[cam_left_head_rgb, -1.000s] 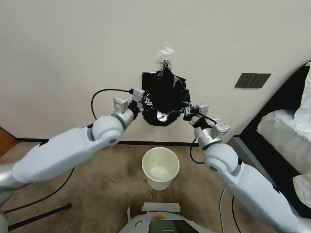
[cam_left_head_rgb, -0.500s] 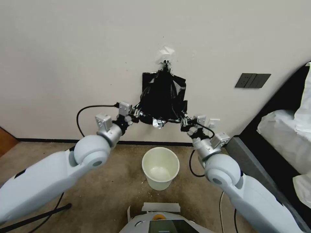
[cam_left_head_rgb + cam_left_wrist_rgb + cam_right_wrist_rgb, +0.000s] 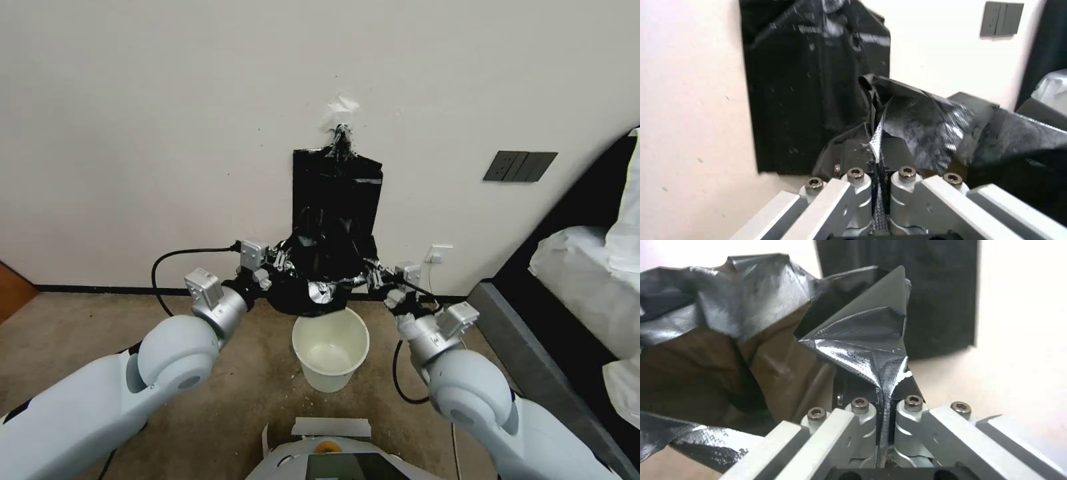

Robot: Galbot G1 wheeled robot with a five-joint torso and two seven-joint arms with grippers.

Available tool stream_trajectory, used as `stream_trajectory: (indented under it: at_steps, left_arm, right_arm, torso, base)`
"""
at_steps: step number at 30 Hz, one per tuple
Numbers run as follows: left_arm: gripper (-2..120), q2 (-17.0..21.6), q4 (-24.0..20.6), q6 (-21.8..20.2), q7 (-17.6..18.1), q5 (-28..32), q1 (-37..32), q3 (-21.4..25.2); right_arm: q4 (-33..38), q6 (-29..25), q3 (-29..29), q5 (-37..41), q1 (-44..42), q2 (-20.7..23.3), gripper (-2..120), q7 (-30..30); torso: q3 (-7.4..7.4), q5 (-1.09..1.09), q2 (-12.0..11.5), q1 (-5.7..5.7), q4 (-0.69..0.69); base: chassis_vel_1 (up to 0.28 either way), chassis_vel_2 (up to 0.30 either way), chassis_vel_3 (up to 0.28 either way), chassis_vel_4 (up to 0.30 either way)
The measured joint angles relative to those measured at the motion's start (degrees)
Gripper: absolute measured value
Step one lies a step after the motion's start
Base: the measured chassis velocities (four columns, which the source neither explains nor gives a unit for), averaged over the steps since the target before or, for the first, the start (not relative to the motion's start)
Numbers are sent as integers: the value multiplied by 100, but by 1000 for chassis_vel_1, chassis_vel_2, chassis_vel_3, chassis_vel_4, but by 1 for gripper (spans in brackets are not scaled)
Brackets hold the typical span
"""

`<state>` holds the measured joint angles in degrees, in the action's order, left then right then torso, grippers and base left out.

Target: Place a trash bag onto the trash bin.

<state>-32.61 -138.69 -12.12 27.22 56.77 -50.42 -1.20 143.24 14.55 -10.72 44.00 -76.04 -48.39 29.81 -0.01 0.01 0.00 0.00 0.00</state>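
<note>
The trash bag (image 3: 319, 270), thin glossy black film with silvery creases, hangs stretched between my two grippers just above the trash bin's far rim. The trash bin (image 3: 331, 348) is a round cream-white bucket standing upright on the floor in front of my base. My left gripper (image 3: 280, 257) is shut on the bag's left edge. In the left wrist view, film (image 3: 925, 121) runs pinched between the left gripper (image 3: 876, 151) fingers. My right gripper (image 3: 369, 272) is shut on the bag's right edge. The right wrist view shows the bag (image 3: 751, 330) open and crumpled beyond the right gripper (image 3: 883, 395).
A flat black pack (image 3: 337, 190) hangs from a hook on the wall behind the bag. A dark switch panel (image 3: 519, 165) and a white socket (image 3: 437, 253) sit on the wall to the right. Dark furniture (image 3: 533, 333) with white bags stands at right. White paper (image 3: 331, 427) lies near my base.
Both arms have come down and back toward me with the bag. The bag has left the wall pack and now hangs just over the bin.
</note>
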Motion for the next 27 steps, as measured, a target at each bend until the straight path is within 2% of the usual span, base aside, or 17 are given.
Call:
stream_trajectory:
  at_steps: [5,7,10,14,18,27]
  left_arm:
    - [0,-293,168,0,77,-97,-31,-280]
    - [0,-566,353,-1,141,-213,19,-620]
    - [0,-785,499,-2,184,-311,-16,-775]
    - [0,-988,649,0,252,-355,-137,-835]
    - [0,-1388,1022,46,406,-484,-499,-859]
    - [0,-1575,1313,56,493,-802,-1069,-719]
  right_arm:
    - [0,-4,-188,42,-268,-3,0,46]
    - [0,-7,-371,60,-496,0,0,53]
    - [0,-16,-427,-6,-659,-67,0,52]
    - [-30,-48,-441,-134,-801,-164,0,36]
    - [-378,-113,-390,-161,-879,-344,0,55]
    - [-990,-133,-137,-203,-932,-743,0,125]
  torso:
    - [0,-1,0,0,0]
    - [0,0,0,0,-1]
    - [0,0,0,0,-2]
    - [0,0,1,0,-1]
    - [1,-2,0,0,0]
    - [0,0,0,0,0]
  base:
    - [0,0,0,0]
    - [0,0,0,0]
    - [0,0,0,0]
    - [0,0,0,0]
    - [0,0,0,0]
    - [0,0,0,0]
